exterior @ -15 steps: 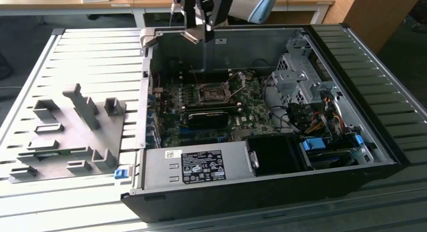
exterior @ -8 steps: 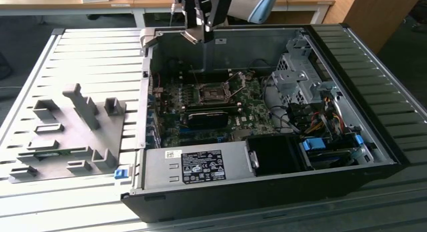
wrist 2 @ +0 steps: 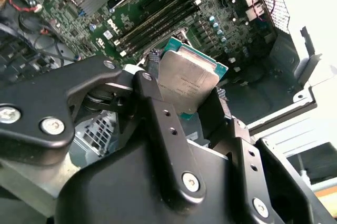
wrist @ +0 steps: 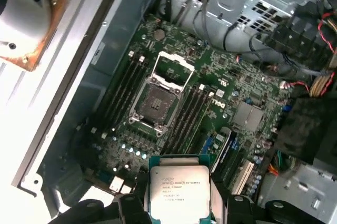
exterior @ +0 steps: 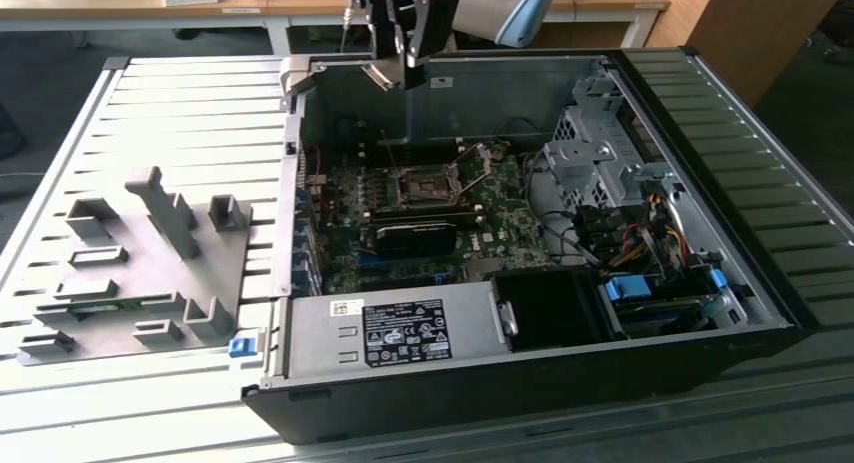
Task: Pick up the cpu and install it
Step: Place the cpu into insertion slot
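Open case (exterior: 714, 183) on slatted table (exterior: 187, 113); motherboard (exterior: 501, 223) inside case; grey fixture blocks (exterior: 160, 238) beside case, exterior view's left; power supply (exterior: 387, 328) in case.

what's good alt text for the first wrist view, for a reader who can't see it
The gripper holds the cpu, silver top toward the camera, in front of an open computer's green motherboard. The empty socket lies beyond it, with its metal frame flipped open and memory slots on both sides.

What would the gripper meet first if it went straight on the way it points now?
Probably the green motherboard beside the open black socket, not the socket itself; depth is unclear. The gripper holds the silver square cpu.
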Tool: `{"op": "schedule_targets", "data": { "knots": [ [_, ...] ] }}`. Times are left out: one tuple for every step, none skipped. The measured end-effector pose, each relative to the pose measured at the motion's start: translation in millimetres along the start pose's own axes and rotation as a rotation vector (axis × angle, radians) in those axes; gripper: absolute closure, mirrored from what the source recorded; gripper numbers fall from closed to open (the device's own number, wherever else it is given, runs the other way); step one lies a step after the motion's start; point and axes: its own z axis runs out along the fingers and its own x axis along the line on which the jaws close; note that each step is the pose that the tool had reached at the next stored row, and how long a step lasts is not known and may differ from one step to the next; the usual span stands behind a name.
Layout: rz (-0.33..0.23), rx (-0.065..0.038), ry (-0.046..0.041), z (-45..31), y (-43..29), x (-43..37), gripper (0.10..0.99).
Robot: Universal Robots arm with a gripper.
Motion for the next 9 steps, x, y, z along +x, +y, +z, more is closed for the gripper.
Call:
{"op": "schedule_targets", "data": {
  "knots": [
    [0.014,0.0,-0.0004,0.4,0.0,0.1,0.541],
    [0.029,0.001,-0.0009,0.9,0.0,0.1,0.541],
    [0.043,0.001,-0.0014,1.2,0.0,0.1,0.541],
    [0.056,0.002,-0.0019,1.5,0.0,0.2,0.541],
    [0.07,0.002,-0.0022,2.0,0.0,0.2,0.541],
    [0.083,0.002,-0.0027,2.3,0.1,0.3,0.541],
    [0.097,0.003,-0.0031,2.6,0.1,0.4,0.541],
    [0.111,0.003,-0.0035,2.9,0.1,0.4,0.541],
    [0.124,0.003,-0.0038,3.3,0.1,0.5,0.541]
  ]
}}
